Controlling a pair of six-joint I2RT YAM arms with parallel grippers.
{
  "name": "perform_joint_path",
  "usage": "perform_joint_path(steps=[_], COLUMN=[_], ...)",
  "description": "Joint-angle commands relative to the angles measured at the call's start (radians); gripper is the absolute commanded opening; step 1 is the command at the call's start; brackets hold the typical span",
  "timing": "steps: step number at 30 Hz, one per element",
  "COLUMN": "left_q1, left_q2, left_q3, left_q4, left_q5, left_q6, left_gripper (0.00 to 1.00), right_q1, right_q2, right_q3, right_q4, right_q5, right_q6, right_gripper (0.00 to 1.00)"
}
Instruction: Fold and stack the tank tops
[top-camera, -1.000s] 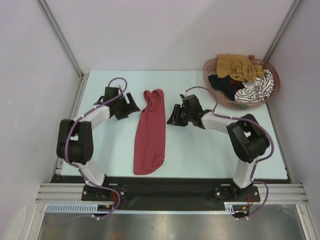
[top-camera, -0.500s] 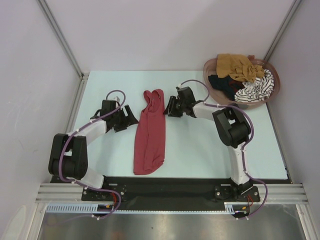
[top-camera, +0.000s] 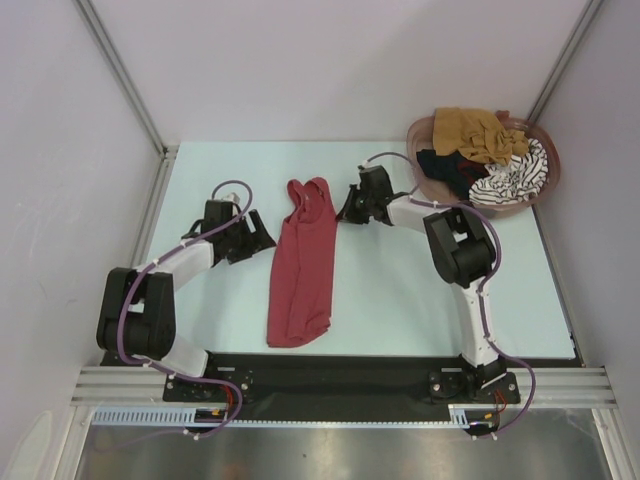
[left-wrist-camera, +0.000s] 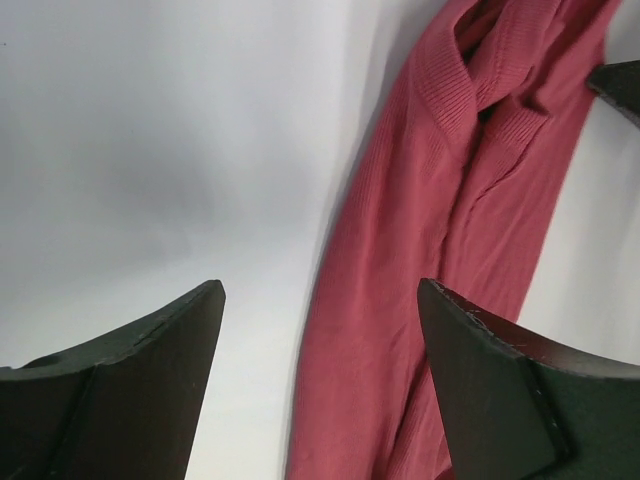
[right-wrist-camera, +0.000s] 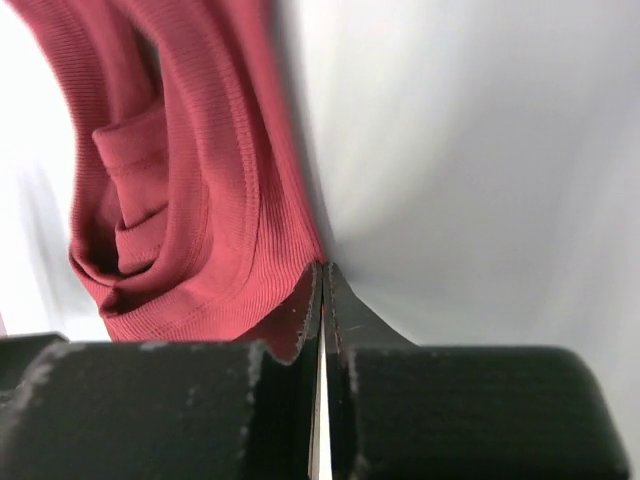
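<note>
**Desk:** What lay nearest the arms?

**Photographer:** The red top (top-camera: 300, 270), drawn into a long narrow strip on the pale table (top-camera: 420, 300). Its hem sat close to the near edge, left of centre. The body ran straight away toward the far side, where the straps and neckline lay rumpled.

**Desk:** And the left gripper?

**Photographer:** The left gripper (top-camera: 263, 233) sat just left of the strip, a little past its middle. Its jaws were spread wide and gripped nothing. In its wrist view the top's left edge ran up between the two jaws. Whether either jaw touched the cloth could not be told.

**Desk:** The right one?

**Photographer:** Slightly farther off, the right gripper (top-camera: 345, 213) was at the top's right edge, just short of the straps. Its jaws were pressed tight together, tips low over the table and right against the ribbed edge of the cloth. The wrist view showed the red fabric meeting the tips on their left side. Whether any fold was actually pinched between them could not be told.

**Desk:** And beyond that?

**Photographer:** A pinkish oval basket (top-camera: 413, 140) stood at the far right corner, well apart from the red top. At least four more garments were heaped inside. A mustard top (top-camera: 475, 130) lay along the far side, and a black top (top-camera: 445, 165) was at the near left. A striped top (top-camera: 515, 175) spilled toward the right rim.
</note>
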Motion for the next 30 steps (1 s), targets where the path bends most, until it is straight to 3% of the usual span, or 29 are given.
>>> perform_joint_path(steps=[1,7,17,19,23,30], left_q1=[-0.027,-0.053,-0.087,-0.093,-0.113,-0.138], left_q2=[-0.003,0.103,0.353,0.403,0.477,0.554], left_q3=[0.021,0.111,0.428,0.473,0.568,0.61], left_q4=[0.038,0.029,-0.029,-0.049,-0.072,-0.047], left_q5=[-0.048,-0.045,-0.014,-0.02,-0.016,0.029], left_q6=[0.023,0.014,0.027,0.026,0.014,-0.003], left_gripper=[0.84,0.84,0.78,0.76,0.72,0.66], right_q1=[-0.115,-0.135,-0.132,-0.133,-0.135,-0.136], right_q2=[-0.058,-0.051,-0.035,-0.028,-0.016,-0.016], right_q3=[-0.047,-0.073,-0.049,-0.04,-0.012,0.009], right_q4=[-0.062,-0.034,-0.029,-0.034,-0.045,-0.053], right_q5=[0.019,-0.061,-0.056,-0.055,-0.058,-0.069], right_q6=[-0.051,-0.05,-0.054,-0.054,-0.048,-0.044], right_gripper=[0.0,0.0,0.28,0.27,0.11,0.12])
